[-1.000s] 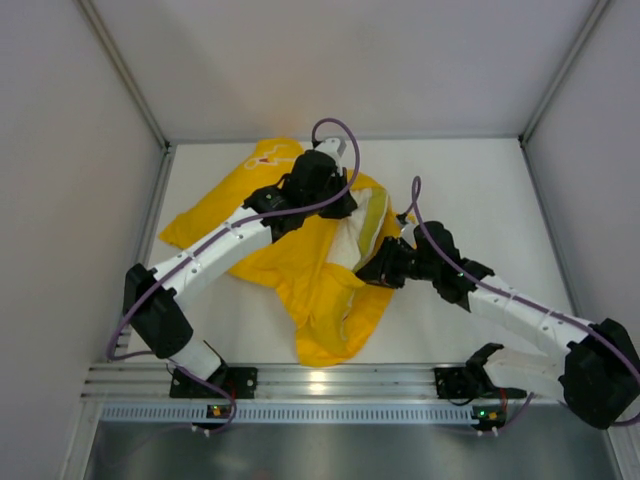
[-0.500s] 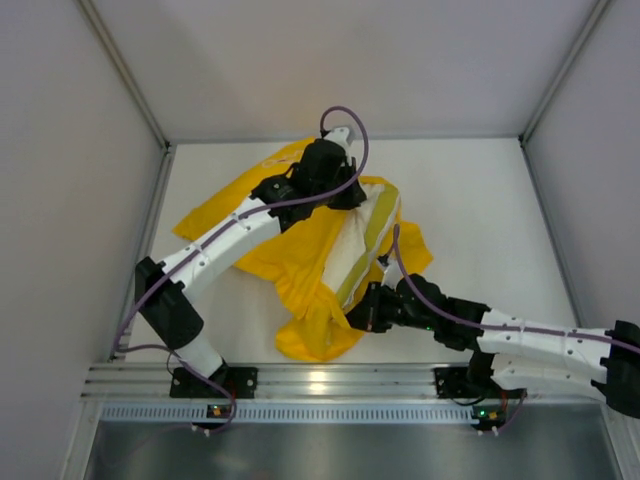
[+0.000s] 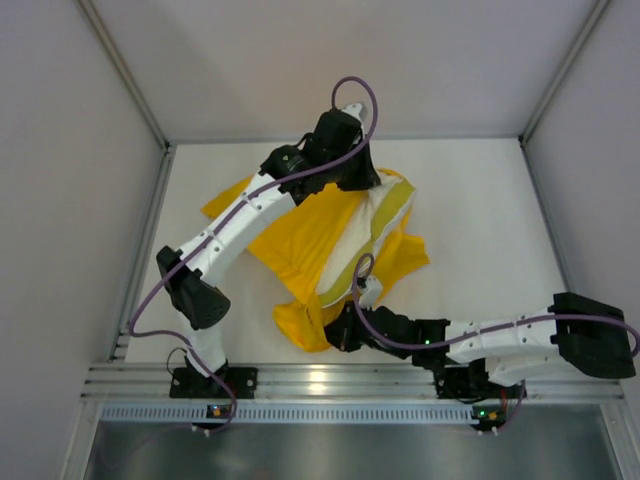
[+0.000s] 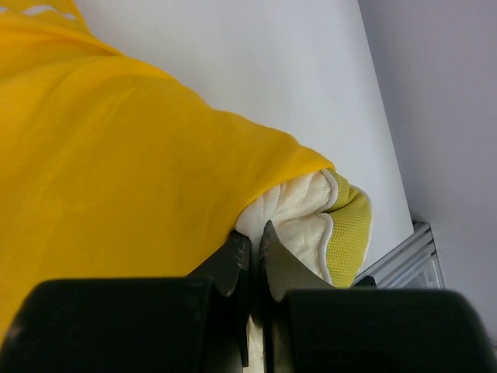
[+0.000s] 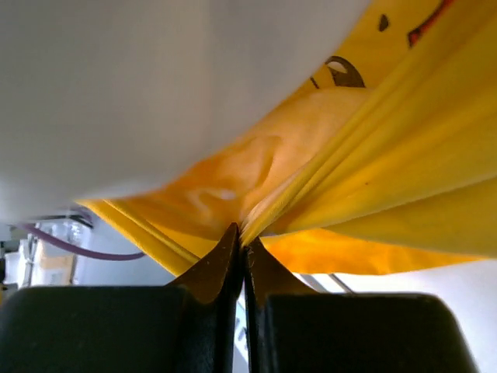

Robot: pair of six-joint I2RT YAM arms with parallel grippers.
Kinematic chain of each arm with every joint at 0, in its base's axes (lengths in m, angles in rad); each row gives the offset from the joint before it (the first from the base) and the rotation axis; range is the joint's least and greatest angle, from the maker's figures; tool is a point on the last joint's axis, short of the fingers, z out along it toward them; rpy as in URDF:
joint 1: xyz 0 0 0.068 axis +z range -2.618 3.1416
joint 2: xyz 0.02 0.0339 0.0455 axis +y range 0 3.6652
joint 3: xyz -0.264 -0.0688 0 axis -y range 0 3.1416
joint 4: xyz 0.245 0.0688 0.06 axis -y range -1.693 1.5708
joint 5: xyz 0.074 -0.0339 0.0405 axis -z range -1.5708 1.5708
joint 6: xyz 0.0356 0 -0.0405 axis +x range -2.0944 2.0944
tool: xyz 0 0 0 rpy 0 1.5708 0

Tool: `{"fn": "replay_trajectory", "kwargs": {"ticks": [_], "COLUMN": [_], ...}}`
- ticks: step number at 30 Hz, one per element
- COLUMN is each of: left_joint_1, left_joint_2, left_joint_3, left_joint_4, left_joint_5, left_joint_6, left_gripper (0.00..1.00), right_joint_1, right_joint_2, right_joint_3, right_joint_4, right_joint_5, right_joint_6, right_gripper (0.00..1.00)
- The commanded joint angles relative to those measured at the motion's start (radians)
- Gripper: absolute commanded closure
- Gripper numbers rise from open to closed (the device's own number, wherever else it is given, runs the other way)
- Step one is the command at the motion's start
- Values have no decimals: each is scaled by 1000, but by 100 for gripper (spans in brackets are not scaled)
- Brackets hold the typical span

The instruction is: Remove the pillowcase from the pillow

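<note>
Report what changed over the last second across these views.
The right gripper swung back toward the table's near edge, and its fingers shut on a fold of the pillowcase. The left gripper moved toward the far side, so more of the pillow now shows. Unchanged: the left fingers stay clamped on the pillow's corner.

No legible text, label, brand or number in any view. On pillowcase (image 5: 388, 116), only scraps of printed cartoon: dark curved marks and red-edged patch (right wrist view, upper right corner). No letters can be made out.
</note>
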Motion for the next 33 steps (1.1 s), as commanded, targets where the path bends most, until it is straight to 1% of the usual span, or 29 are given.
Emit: {"fn": "replay_trajectory", "kwargs": {"ticks": [1,3,5,7,8,9,10,11,12,14,15,16,17,18,19,20,21,22,23,25,26,27,28,31,33], "left_joint_1": [37,41,52,55,55,54,55,51,49,48,48,48,48,49,49,49,49,48,48,40,38,38,38,37,37], "left_joint_2": [-18,-10,-10,-12,-23,-32,-58,-76,-117,-157,-174,-209,-222,-240,-248,-256,-263,-260,-254,-231,-225,-213,-207,-188,-182], "left_joint_3": [138,140,128,112,102,74,63,33,16,-18,-56,-78,-117,-137,-159,-206,-231,-245,-257,-259,-256,-257,-256,-247,-247], "left_joint_4": [351,351,351,351,350,351,353,351,351,351,351,353,351,350,353,359,406,417,422,431,432,437,446,446,446], "left_joint_5": [-64,-70,-69,-64,-62,-55,-43,-27,-21,6,7,42,51,71,73,77,108,126,140,157,157,160,171,171,171], "left_joint_6": [-27,-21,-46,-87,-105,-131,-168,-182,-205,-211,-204,-199,-193,-175,-172,-167,-158,-155,-152,-132,-121,-118,-113,-95,-84], "left_gripper": [100,100,100,100,100,100,100,100,100,100,100,100,100,100,100,100,100,100,100,100,100,100,100,100,100], "right_joint_1": [103,146,192,194,192,192,184,180,155,125,111,97,98,98,100,100,98,98,98,98,98,98,100,100,101], "right_joint_2": [53,85,128,162,194,208,222,241,251,260,252,233,166,127,45,1,-39,-83,-178,-284,-394,-448,-552,-695,-725], "right_joint_3": [-11,-20,-26,-46,-45,-39,-42,-49,-77,-107,-127,-131,-129,-115,-100,-82,-40,-26,-16,-20,-40,-49,-58,-51,-13], "right_joint_4": [24,60,74,97,86,36,32,37,85,118,120,97,57,1,-153,-255,-361,-527,-584,-630,-646,-653,-656,-660,-673], "right_joint_5": [-94,-71,-27,-20,45,82,166,208,257,302,314,329,342,349,357,368,386,388,382,337,322,296,281,239,245], "right_joint_6": [14,22,46,69,72,83,82,88,83,106,103,99,89,91,92,115,141,163,175,154,137,135,129,70,45], "right_gripper": [100,100,100,100,100,100,100,100,100,100,100,100,96,85,54,40,28,8,1,1,0,0,1,1,0]}}
